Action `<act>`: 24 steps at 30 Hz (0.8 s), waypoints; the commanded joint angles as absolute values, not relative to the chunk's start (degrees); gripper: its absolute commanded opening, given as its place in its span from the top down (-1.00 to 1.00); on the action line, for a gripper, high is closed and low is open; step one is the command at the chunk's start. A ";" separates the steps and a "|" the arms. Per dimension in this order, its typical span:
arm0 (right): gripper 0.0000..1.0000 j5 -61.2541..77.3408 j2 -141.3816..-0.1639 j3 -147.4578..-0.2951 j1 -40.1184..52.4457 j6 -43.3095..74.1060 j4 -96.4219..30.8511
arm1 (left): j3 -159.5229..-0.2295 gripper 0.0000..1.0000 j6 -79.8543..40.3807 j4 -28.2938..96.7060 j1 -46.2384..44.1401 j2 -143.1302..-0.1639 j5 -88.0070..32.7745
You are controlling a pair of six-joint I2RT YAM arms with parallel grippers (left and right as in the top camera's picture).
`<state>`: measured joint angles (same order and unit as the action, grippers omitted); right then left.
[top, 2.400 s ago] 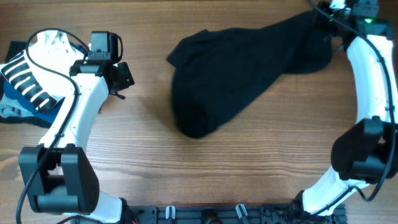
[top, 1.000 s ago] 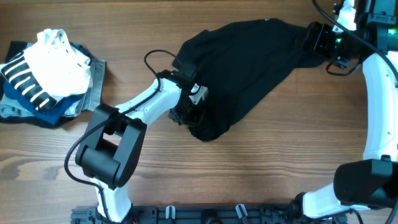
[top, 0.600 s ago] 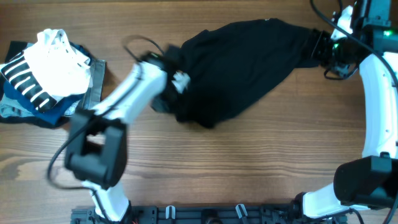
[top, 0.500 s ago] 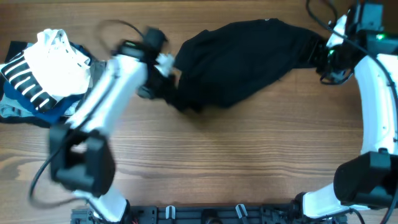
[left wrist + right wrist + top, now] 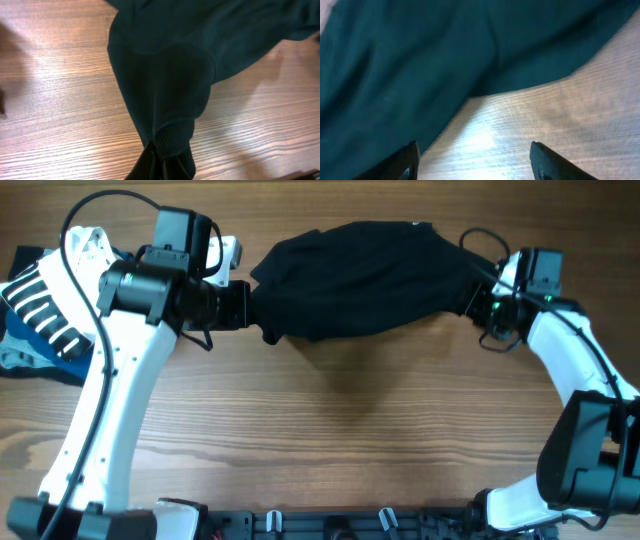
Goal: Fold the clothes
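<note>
The black T-shirt (image 5: 360, 265) lies bunched in a long band across the far middle of the table. My left gripper (image 5: 243, 305) is at the shirt's left end. In the left wrist view the left gripper (image 5: 162, 167) is shut on a ribbed hem of the T-shirt (image 5: 165, 75), which stretches away from it. My right gripper (image 5: 478, 300) is at the shirt's right end. In the right wrist view the right gripper (image 5: 475, 160) stands open over bare wood. The T-shirt (image 5: 445, 50) fills the upper part there, and its edge reaches the left finger.
A pile of other clothes sits at the far left edge: a white garment (image 5: 85, 248) on top of a navy white-striped one (image 5: 40, 305). My left arm (image 5: 120, 370) crosses beside that pile. Bare wood table (image 5: 350, 430) lies in front of the shirt.
My left gripper has pulled the shirt's left end to the left and away, stretching the shirt into a band. My right gripper has come down to the shirt's right end, its jaws wider.
</note>
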<state>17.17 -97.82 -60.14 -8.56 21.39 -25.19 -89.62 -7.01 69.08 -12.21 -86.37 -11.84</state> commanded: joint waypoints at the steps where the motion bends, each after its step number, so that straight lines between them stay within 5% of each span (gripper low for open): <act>1: -0.38 16.23 -98.15 -55.64 -8.23 24.03 -22.92 | -90.02 0.92 -7.97 68.95 -12.53 -81.12 -12.38; 9: -0.30 25.87 -98.15 -53.52 -8.21 17.45 -22.04 | -90.04 0.92 -8.91 57.78 -12.53 -69.08 -25.45; 16: -0.33 31.29 -98.15 -53.49 -6.57 11.31 -21.65 | -90.04 0.92 -11.00 49.98 -12.53 -61.69 -25.26; 24: -0.55 25.23 -100.09 -53.49 -2.59 15.90 -17.89 | -90.04 0.92 -10.96 44.66 -12.53 -62.83 -25.06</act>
<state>26.85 -97.89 -53.71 -4.36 14.63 -19.46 -89.54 -10.24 46.76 -12.45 -61.28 -23.94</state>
